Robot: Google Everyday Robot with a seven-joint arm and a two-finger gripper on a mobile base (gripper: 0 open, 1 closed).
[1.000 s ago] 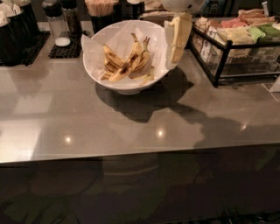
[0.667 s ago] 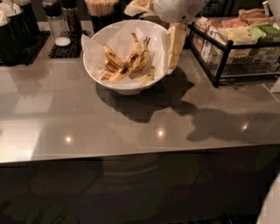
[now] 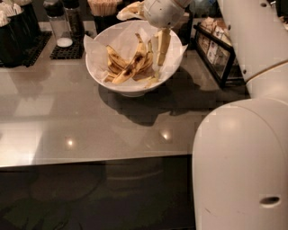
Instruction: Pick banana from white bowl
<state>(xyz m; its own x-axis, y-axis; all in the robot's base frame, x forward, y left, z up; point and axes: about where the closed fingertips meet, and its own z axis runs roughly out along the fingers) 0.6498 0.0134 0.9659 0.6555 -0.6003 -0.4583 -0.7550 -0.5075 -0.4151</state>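
Note:
The white bowl with a white paper lining stands on the grey counter, at the back middle. Several spotted yellow bananas lie in it, leaning from the lower left up to the right. My gripper hangs down from its round white wrist into the right half of the bowl, just right of the bananas, with its tip close to the right end of the pile. Whether it touches a banana does not show.
My big white arm fills the right foreground. A black wire basket of packets stands right of the bowl. A black mat with shakers, a cup of sticks and a black holder line the back. The counter's front edge runs across.
My gripper has moved left from beside the bowl's right rim to inside the bowl, next to the bananas. My arm has swung into view at the right.

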